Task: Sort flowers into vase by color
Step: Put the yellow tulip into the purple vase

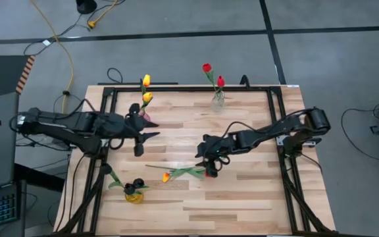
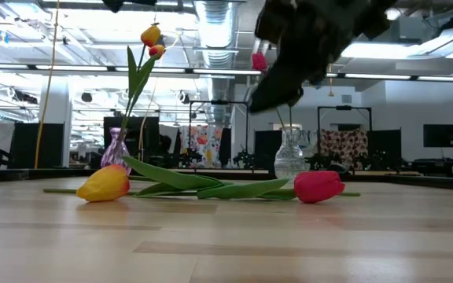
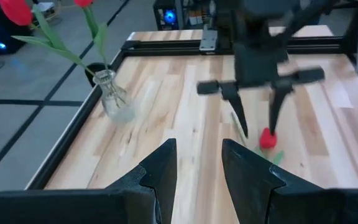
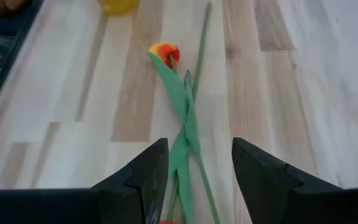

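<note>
Right gripper [image 4: 194, 168] fingers spread over crossed stems; low view reveals red tulip [image 2: 318, 187]

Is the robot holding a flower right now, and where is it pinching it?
No, nothing is held. The right hand hangs open above the red tulip lying on the table, and the left hand is open and empty near the pink vase.

Around your desk [image 1: 242, 197] you have grey floor [image 1: 176, 20] crossed by dark lines, a yellow cable [image 1: 61, 46], and bright ceiling lights [image 2: 219, 12].
</note>
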`<action>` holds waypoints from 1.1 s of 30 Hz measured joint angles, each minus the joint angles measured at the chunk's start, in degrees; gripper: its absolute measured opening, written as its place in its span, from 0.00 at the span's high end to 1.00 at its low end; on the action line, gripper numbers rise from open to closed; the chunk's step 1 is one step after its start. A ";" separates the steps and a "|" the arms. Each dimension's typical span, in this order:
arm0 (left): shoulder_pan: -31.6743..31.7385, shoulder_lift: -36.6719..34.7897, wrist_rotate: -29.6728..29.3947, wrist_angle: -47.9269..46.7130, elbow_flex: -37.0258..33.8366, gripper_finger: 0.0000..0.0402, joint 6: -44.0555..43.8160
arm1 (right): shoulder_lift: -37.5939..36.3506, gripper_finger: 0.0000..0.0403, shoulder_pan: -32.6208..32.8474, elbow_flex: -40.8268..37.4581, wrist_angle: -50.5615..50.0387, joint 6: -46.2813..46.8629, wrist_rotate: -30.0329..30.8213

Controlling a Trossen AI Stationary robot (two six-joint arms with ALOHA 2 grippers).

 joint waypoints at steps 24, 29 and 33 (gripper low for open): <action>4.73 3.85 5.98 4.16 -0.04 0.71 1.60 | 17.75 0.54 0.23 3.50 2.61 -6.17 0.12; 4.73 3.85 6.00 4.12 -0.04 0.71 1.52 | 18.37 0.59 0.24 3.63 2.52 -5.97 -0.04; 4.73 3.85 6.00 4.03 -0.04 0.71 1.36 | 18.22 0.63 -0.15 3.59 2.58 -5.64 -0.09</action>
